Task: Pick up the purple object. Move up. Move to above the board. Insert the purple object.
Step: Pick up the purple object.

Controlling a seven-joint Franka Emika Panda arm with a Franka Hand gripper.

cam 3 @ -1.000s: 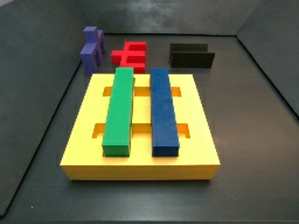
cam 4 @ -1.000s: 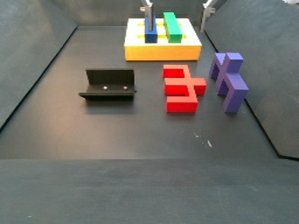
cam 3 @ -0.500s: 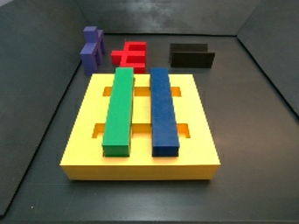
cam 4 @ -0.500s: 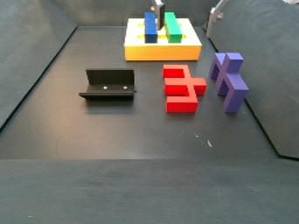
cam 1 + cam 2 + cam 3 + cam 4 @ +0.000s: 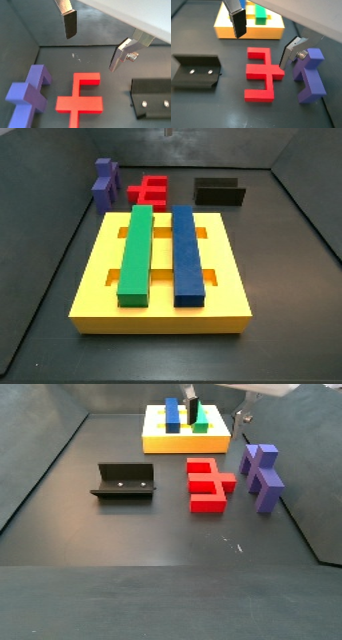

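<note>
1. gripper (image 5: 93, 47) high above the floor, over the red block, jaws spread wide, nothing between the pads; only the finger tips show at the top edge of the side views
2. purple object (image 5: 262, 477) standing upright on the dark floor, just beside the red stepped block (image 5: 207, 484) but not touching it, well apart from the board (image 5: 160, 276); also seen in both wrist views (image 5: 29, 96) (image 5: 308, 75)
3. handling, as a judgement: looks like a rigid moulded block, matte, likely light; no flex or crush expected; sharp square edges, flat parallel faces, so pads should seat well with little slip
4. best hold, as a judgement: across the wide flat bar at its middle, pads on the two long parallel sides; avoid the legs and the stub, a grip off centre may tilt it
5. board: thick yellow slab, smooth, cut-out slots, green bar (image 5: 136, 252) and blue bar (image 5: 187, 253) seated lengthwise
6. fixture (image 5: 124, 481): dark L bracket on its plate, two screw holes visible, standing clear of the purple piece
7. floor: dark matte sheet, a few pale scuffs
</note>
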